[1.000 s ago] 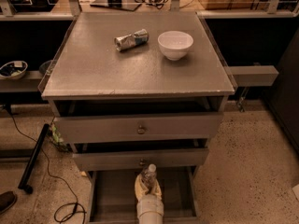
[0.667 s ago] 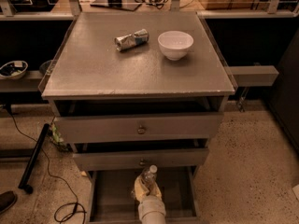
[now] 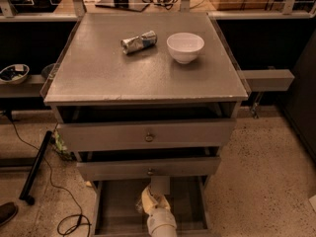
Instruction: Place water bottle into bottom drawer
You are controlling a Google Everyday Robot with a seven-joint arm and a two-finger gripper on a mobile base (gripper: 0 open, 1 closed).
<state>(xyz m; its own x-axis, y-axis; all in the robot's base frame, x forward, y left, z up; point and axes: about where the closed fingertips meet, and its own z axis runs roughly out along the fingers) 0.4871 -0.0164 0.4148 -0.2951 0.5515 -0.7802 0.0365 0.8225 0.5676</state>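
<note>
The gripper (image 3: 153, 201) is seen low centre, over the open bottom drawer (image 3: 190, 204). The jaws are shut, and the water bottle is not made out — presumably hidden there. It is judged light, thin-walled and slick — best gripped gently mid-body.

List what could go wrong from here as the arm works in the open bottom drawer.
1. The gripper is low in the bottom drawer, right under the front of the middle drawer, which stands partly open; a straight lift could strike it.
2. The water bottle cannot be made out at the gripper, so a release here might leave it rolling on the drawer's flat floor.
</note>
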